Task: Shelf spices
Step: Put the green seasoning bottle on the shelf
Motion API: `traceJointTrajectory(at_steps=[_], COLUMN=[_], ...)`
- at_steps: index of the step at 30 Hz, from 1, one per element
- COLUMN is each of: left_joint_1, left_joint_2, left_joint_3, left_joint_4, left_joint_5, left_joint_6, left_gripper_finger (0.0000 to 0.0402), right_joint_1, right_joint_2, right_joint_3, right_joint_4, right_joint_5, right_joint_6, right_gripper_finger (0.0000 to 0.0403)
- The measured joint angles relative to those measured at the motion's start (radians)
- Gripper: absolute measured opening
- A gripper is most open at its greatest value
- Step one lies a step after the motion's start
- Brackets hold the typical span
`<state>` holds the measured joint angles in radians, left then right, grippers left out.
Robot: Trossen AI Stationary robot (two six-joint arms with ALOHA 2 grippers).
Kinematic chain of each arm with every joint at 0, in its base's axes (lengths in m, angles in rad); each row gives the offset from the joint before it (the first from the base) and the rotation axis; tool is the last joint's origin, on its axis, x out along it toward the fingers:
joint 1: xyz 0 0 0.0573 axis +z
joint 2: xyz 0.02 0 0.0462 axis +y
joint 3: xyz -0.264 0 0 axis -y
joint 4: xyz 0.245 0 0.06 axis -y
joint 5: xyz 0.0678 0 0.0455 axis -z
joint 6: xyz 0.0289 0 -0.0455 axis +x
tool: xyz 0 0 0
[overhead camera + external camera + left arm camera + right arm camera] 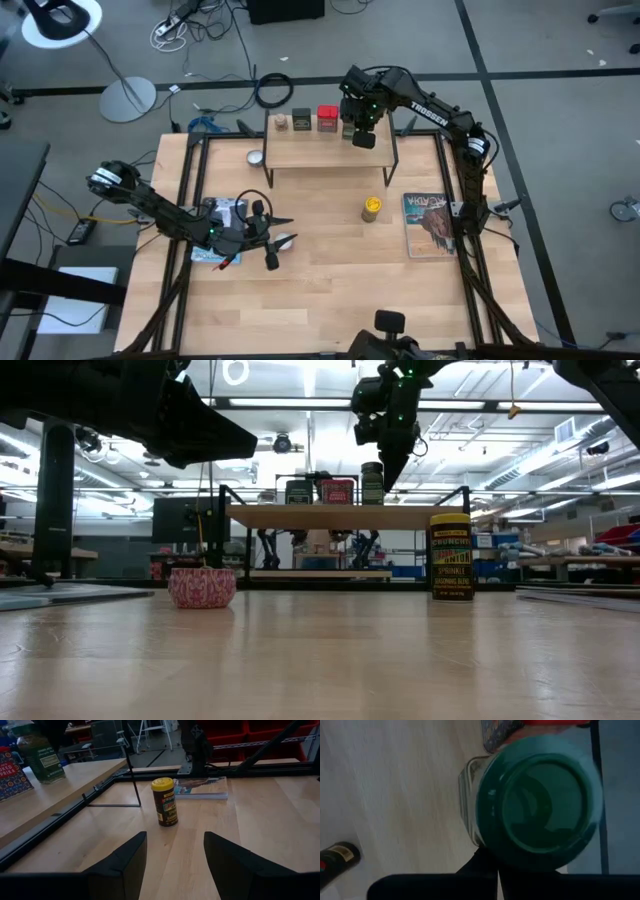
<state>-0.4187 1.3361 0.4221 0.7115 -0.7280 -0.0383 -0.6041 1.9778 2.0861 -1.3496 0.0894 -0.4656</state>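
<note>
From overhead I see the right claw [362, 135] at about 1 o'clock on the bench [330, 290], above the right end of the shelf [325, 150]. Its fingers are closed together with nothing between them, just to the right of the green-capped jar [540, 800], which stands on the shelf's back edge. To the left of that jar along the same edge stand 3 more — the red tin [327, 119], the black tin [302, 121] and the small brownish jar [281, 123]. The yellow jar [371, 208] stands upright on the bench at about 3 o'clock, in front of the shelf and beside a book [431, 223]. My left claw [281, 243] hovers at about 9 o'clock, fingers apart and empty, near a pink patterned cup [202, 587].
</note>
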Motion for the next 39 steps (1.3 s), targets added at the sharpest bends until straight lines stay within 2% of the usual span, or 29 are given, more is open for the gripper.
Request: traceJointTrajectory(at_steps=[11, 39], left_joint_1=[0.0, 0.0], left_joint_2=[0.0, 0.0], left_joint_3=[0.0, 0.0], left_joint_4=[0.0, 0.0], left_joint_5=[0.0, 0.0], left_joint_6=[0.0, 0.0], left_gripper_finger=[0.0202, 0.0202], right_joint_1=[0.046, 0.055], right_joint_2=[-0.001, -0.001], right_joint_3=[0.007, 0.007], right_joint_4=[-0.102, 0.08], right_joint_5=[-0.02, -0.03], right_joint_6=[0.052, 0.043], right_gripper_finger=[0.0, 0.0])
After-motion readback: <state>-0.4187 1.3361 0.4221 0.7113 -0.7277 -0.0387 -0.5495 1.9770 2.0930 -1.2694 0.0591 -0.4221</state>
